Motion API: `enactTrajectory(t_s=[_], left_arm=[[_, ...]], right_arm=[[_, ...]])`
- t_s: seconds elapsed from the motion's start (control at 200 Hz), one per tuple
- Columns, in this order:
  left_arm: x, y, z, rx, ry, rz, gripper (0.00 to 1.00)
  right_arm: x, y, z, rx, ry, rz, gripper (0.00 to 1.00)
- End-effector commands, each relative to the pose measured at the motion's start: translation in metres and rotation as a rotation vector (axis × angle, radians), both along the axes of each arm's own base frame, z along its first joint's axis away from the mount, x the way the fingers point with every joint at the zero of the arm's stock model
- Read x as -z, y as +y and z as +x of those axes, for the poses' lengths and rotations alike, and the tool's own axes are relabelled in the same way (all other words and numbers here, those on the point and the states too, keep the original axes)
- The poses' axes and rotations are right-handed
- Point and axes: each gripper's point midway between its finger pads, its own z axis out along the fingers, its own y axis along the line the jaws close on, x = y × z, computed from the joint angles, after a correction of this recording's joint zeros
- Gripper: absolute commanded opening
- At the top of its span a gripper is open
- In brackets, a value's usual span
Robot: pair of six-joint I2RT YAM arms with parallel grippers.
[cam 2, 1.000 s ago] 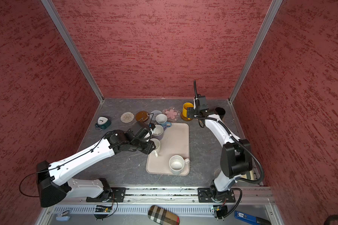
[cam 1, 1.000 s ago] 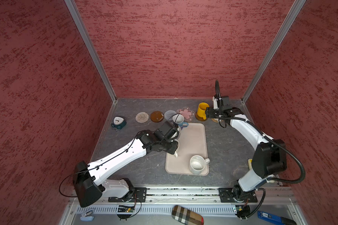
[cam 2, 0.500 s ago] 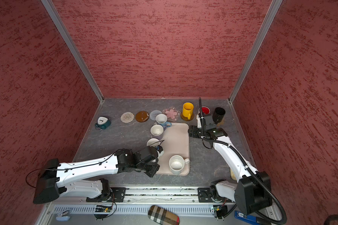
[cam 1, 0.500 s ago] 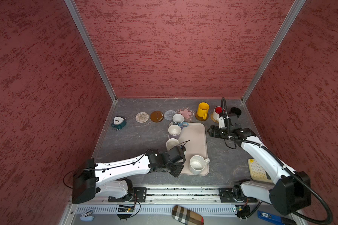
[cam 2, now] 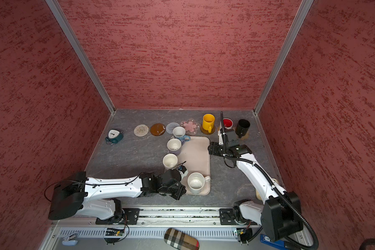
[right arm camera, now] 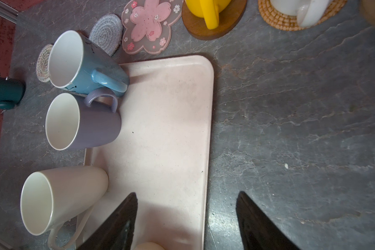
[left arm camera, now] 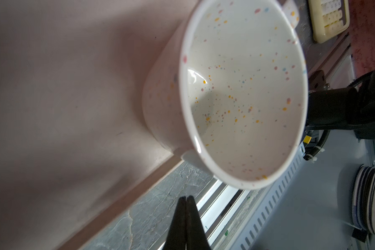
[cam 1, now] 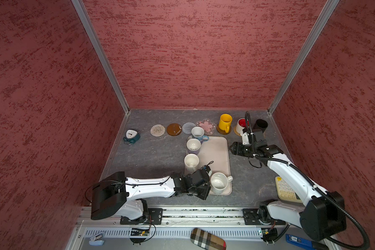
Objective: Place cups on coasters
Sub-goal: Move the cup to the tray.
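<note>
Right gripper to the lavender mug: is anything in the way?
Nothing visible: only bare tray lies between the open right gripper and the lavender mug. The blue mug and a white mug stand either side of it.

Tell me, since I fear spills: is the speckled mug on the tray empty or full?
Empty: the left wrist view looks into the speckled mug on the tray and shows a bare bottom with no liquid.
</note>
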Motion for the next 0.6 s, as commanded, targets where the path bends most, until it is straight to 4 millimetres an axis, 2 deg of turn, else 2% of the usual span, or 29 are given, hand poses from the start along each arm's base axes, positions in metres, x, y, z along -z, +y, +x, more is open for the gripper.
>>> enactTrajectory(t_s=[0.0,0.591], left_arm=[[-0.01,-0.018,0.005,-0.035,-0.009,-0.096,0.0],[0.006,-0.033,-0.004,-0.096,0.067,-0.144,0.0]], right_arm=[[-0.002,0.004,0.005,-0.003,-0.017,0.017,0.73],[-0.004,0.001,0.007,-0.001,-0.023,-0.007,0.74]])
